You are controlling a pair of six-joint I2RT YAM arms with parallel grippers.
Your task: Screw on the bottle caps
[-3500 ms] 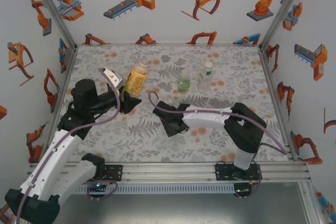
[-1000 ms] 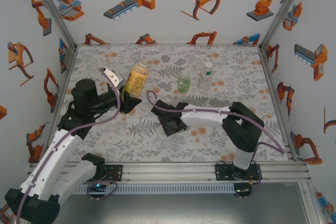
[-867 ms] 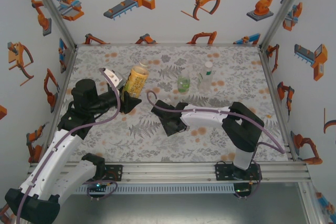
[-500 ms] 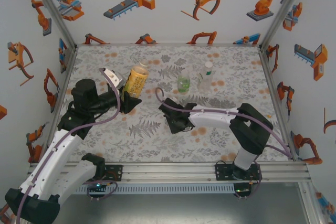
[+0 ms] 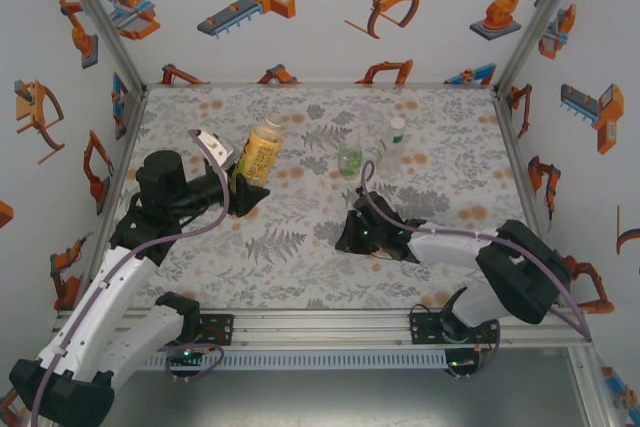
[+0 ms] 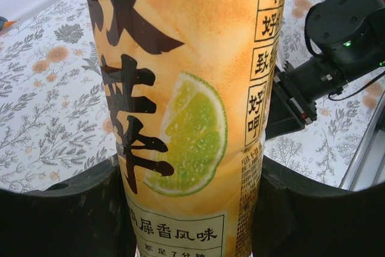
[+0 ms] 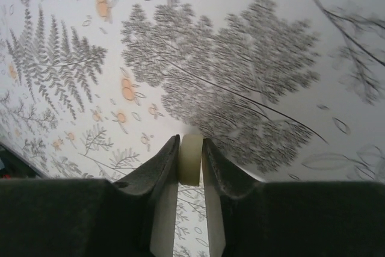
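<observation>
Now the pale yellow cap [image 7: 191, 159] sits pinched edge-on between the tips of the right jaws, which are closed on it, with the fern-patterned bench [image 7: 252, 58] beyond the tips. Farther out past those jaws, apart from them, stand the short green-tinted bottle [image 5: 349, 159] and, near it, the slim bottle [image 5: 392, 147]. Over at the left jaws, the amber bottle [image 6: 186, 112] stands upright between them, clamped around its lower body, its lime-printed label [image 6: 186, 133] facing the wrist camera. Past the bottle, to one side of the left jaws, the right arm [image 6: 337, 28] reaches low over the bench.
</observation>
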